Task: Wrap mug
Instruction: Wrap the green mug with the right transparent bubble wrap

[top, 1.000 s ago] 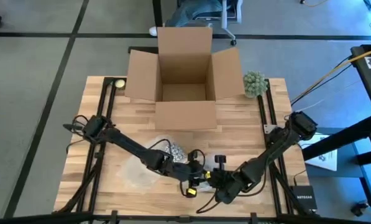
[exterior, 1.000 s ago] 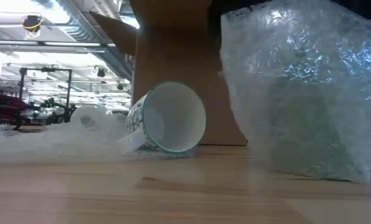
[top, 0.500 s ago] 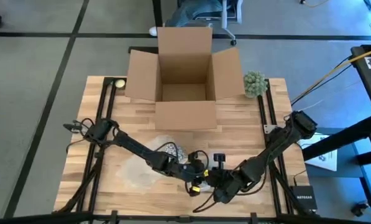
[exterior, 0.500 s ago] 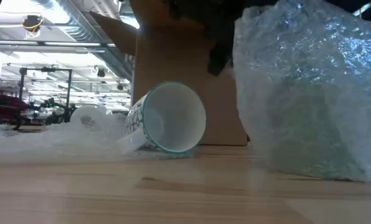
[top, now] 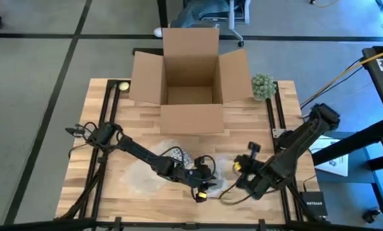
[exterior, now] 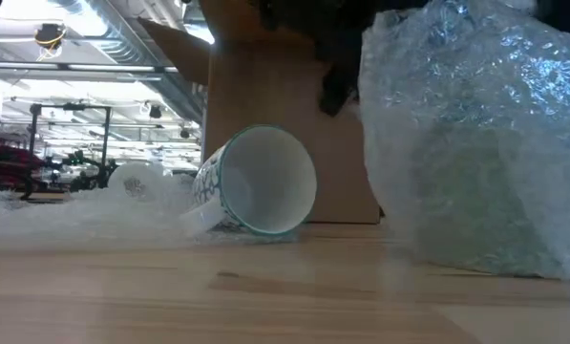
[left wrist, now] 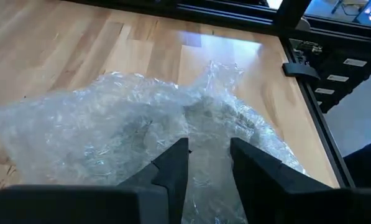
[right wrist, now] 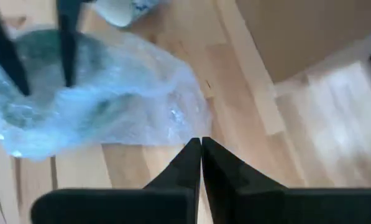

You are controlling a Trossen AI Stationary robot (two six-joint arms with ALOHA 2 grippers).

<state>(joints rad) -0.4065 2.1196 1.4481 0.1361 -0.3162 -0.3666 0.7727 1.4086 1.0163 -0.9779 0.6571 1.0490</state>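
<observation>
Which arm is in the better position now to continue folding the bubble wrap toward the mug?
Probably the left. The left claw is open over the bubble wrap, close to the mug. The right claw is shut on nothing and sits off to the side.

A robotics lab or workshop: 2 arms (top: pixel 136 151) are mounted on a wooden bench (top: pixel 242 131) with black rails, over grey flooring with dark lines. Cables (top: pixel 335 77) trail off the side (an office chair (top: pixel 210 13) beyond), and ceiling ducting (exterior: pixel 122 43) and equipment racks (exterior: pixel 65 143) fill the background.
</observation>
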